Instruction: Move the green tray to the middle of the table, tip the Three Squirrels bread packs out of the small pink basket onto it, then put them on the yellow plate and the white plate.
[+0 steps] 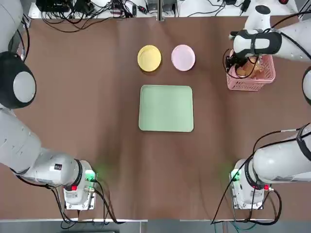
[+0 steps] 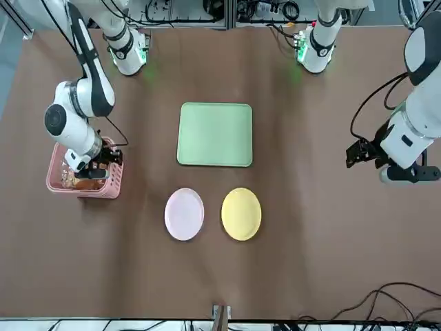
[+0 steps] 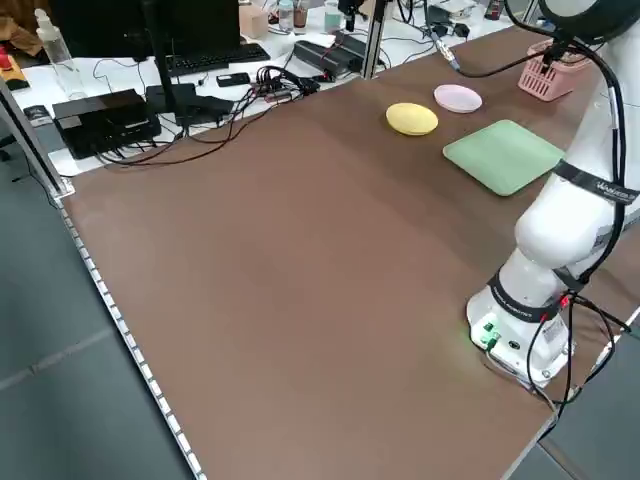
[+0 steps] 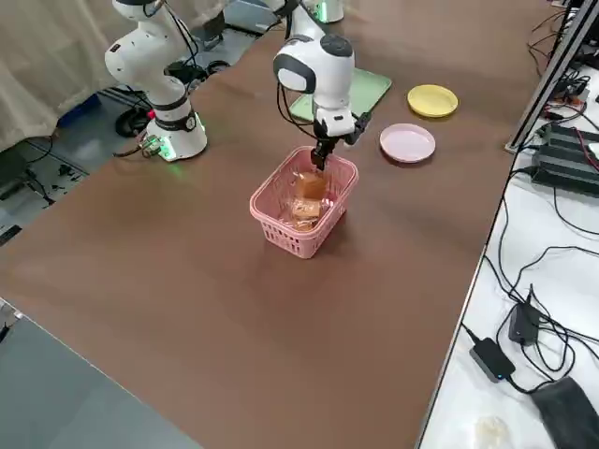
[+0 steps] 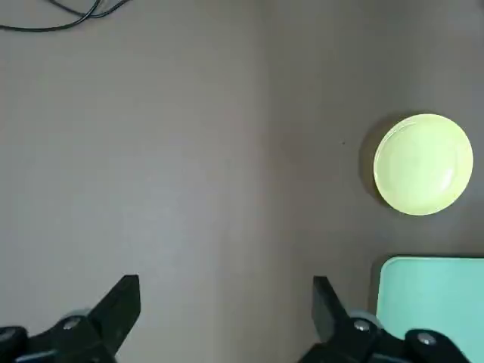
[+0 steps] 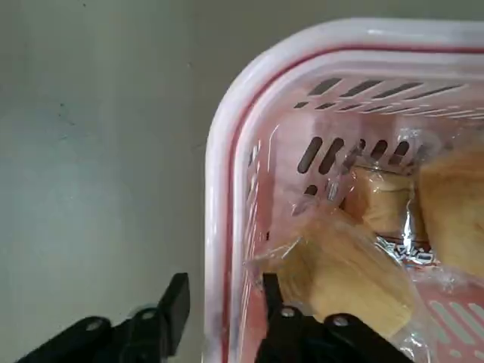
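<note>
The green tray [image 1: 166, 108] lies flat at the table's middle. Beyond it sit the yellow plate [image 1: 149, 58] and the white plate [image 1: 183, 57], side by side and bare. At the far right stands the small pink basket [image 1: 252, 81] with the Three Squirrels bread packs [image 6: 355, 272] inside. My right gripper [image 6: 223, 302] is down at the basket's corner nearest the plates. One finger is outside the wall and one inside, with a little gap still showing by the rim [image 6: 219, 189]. My left gripper [image 5: 227, 302] hovers open over bare table at the left, holding nothing.
Cables and electronics [image 1: 87, 9] lie along the table's far edge. Both arm bases [image 1: 77, 187] stand at the near edge. Bare brown tabletop [image 1: 87, 111] stretches between the tray and the left arm.
</note>
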